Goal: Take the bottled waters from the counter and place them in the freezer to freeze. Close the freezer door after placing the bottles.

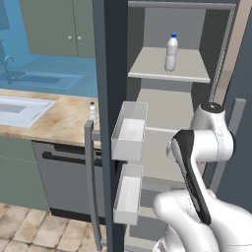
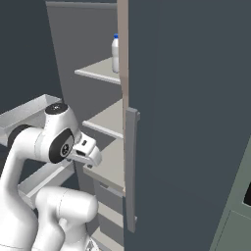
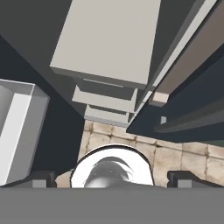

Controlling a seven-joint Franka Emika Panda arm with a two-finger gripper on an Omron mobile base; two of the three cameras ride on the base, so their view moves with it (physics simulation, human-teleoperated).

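One bottled water (image 1: 171, 51) stands upright on an upper freezer shelf (image 1: 152, 69); the right base view shows this bottle (image 2: 115, 54) half hidden behind a dark panel. The other bottle (image 1: 92, 112) stands on the beige counter (image 1: 54, 123), right beside the open freezer door (image 1: 110, 74). That door's white bins (image 1: 129, 130) face the pale shelves. My gripper (image 3: 111, 179) is open and holds nothing, its fingertips (image 3: 41, 179) set wide apart. It hangs in front of the middle shelves (image 3: 109, 39), pointing down toward the floor. My hand (image 2: 84, 149) is level with a middle shelf.
The freezer door's bar handle (image 1: 89, 172) juts toward the dark dishwasher (image 1: 64, 177). A white sink (image 1: 19, 109) sits in the counter at the left. The dark right-hand door (image 2: 186, 122) with its grey handle (image 2: 131, 166) stands close beside my arm. A door bin (image 3: 17, 131) lies left of the hand.
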